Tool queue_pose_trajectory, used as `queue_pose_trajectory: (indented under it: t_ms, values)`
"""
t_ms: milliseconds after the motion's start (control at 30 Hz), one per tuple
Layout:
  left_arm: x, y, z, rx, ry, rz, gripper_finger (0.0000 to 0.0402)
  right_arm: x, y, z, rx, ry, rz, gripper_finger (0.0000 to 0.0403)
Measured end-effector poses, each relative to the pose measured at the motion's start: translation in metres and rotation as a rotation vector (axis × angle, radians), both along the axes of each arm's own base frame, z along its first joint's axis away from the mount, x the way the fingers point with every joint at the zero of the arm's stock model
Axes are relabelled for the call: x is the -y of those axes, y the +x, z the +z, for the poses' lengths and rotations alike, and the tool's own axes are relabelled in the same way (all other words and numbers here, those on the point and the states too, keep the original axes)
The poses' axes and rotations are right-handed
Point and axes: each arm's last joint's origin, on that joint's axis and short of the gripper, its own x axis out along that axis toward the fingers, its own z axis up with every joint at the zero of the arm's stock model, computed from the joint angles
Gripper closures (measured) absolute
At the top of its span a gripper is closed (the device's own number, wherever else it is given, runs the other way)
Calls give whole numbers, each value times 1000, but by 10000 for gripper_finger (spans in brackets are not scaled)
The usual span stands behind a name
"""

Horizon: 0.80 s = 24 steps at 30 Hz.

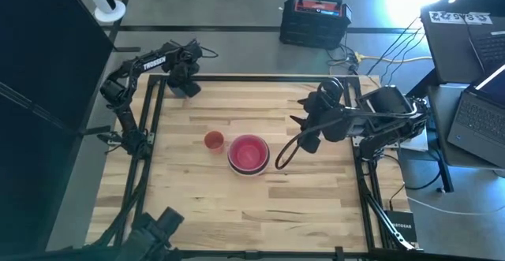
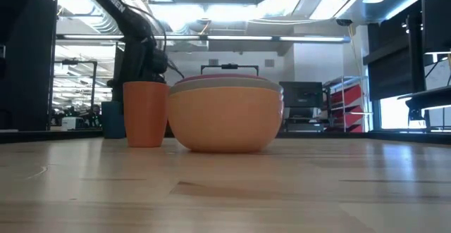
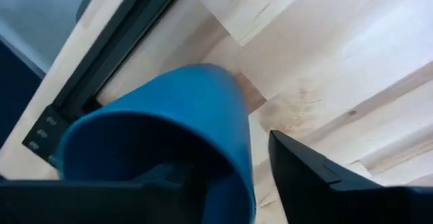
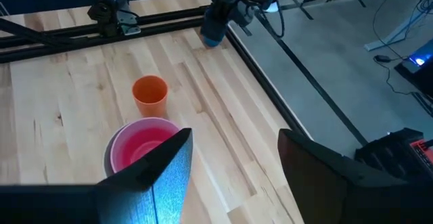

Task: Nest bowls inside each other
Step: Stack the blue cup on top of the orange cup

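Note:
A small dark blue bowl (image 3: 169, 109) stands upright at the table's far left corner, also seen in the right wrist view (image 4: 212, 34). My left gripper (image 3: 237, 160) points down over it and is closing. One finger is inside the bowl and the other finger (image 3: 304, 173) stands outside its wall. Mid-table, a small orange-red bowl (image 1: 213, 140) stands on its base beside the nested stack of larger bowls (image 1: 248, 153), orange outside (image 2: 225, 124) and pink inside (image 4: 139, 146). My right gripper (image 4: 233, 176) hangs open above the table, right of the stack. My left gripper straddles the blue bowl's wall near its rim (image 3: 240, 149), coming from above. A strip of table shows between the outer finger and the wall. Whether the inner finger touches the bowl I cannot tell. The bowl stands on the table.
The table's dark frame rail (image 3: 115, 55) runs close behind the blue bowl. A black case (image 1: 314, 20) sits on the floor beyond the far edge. Laptops (image 1: 481, 111) lie to the right. Bare wood (image 1: 237, 214) spreads toward the near edge.

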Motion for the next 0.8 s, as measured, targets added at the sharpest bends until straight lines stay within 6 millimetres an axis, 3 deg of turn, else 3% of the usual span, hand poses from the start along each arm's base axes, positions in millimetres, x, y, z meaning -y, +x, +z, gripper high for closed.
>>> queue_pose_trajectory:
  t_ms: [200,400,500,667,733,800]
  values:
    - [3,2,-7,1,-10,-65,394,-1,0,0,15,24,-17,198]
    - [31,20,40,25,24,-245,401,-19,-3,-8,31,40,-30,198]
    - [66,33,78,53,29,-353,401,-33,-6,-26,-8,57,-35,198]
    - [147,54,135,126,24,-530,401,-59,-25,-74,-72,80,-86,198]
    - [178,63,150,207,7,-589,401,-70,-34,-97,-82,81,-118,198]
    - [196,75,152,226,2,-622,401,-79,-42,-107,-77,103,-129,198]
